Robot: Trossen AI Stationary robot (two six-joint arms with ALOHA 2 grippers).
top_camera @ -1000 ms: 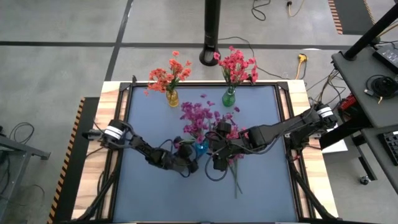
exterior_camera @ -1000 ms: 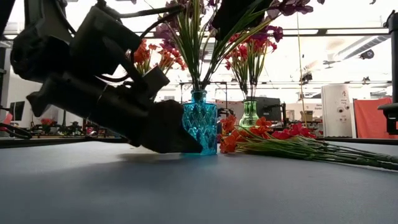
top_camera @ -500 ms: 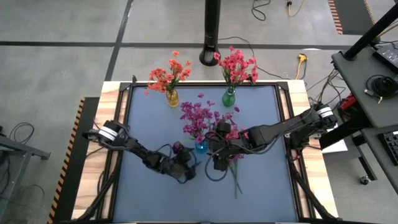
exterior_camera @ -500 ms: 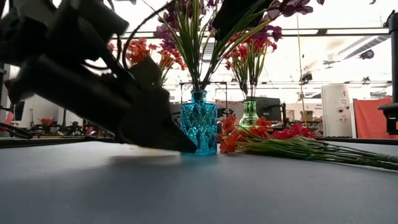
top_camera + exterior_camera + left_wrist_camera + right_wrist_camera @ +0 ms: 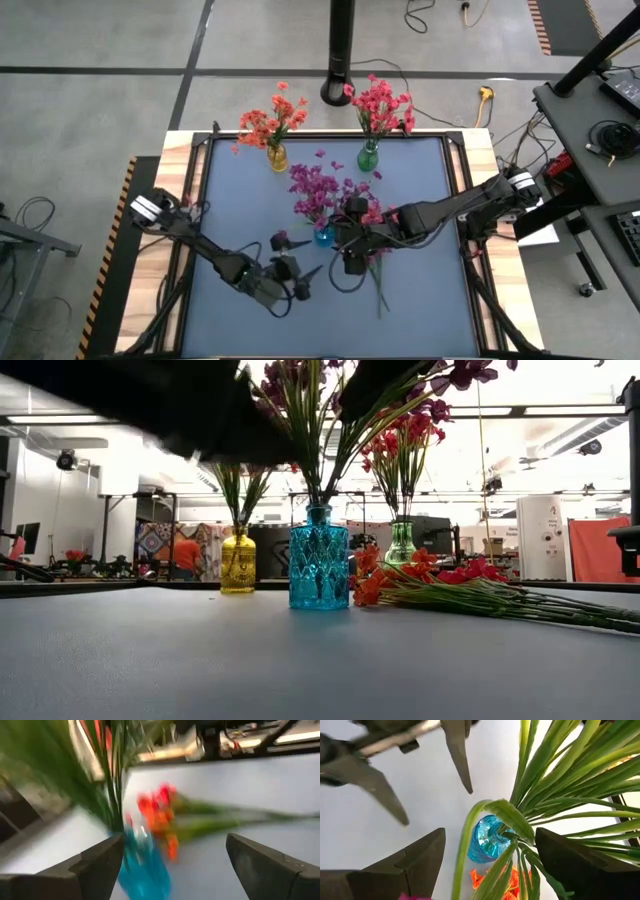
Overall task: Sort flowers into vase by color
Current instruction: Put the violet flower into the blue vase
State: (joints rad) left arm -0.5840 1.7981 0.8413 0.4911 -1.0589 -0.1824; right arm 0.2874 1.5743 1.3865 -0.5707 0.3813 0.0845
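A faceted blue glass vase [image 5: 320,558] filled with purple-magenta sprigs [image 5: 318,188] is seen mid-worktop. Just beside it, loose orange and red-pink flowers [image 5: 440,588] are laid flat on the grey worktop [image 5: 420,300], apparently awaiting sorting. The right claw [image 5: 350,240] is held open directly above the vase, among the stems, holding nothing. The left claw [image 5: 290,280] is held open and empty, near the vase. A yellow vase [image 5: 238,560] with orange flowers and a green vase [image 5: 401,545] with red-pink ones are placed behind it.

Black pole [image 5: 341,50] beyond the table [image 5: 230,200]; yellow plug [image 5: 486,94] on grey floor.
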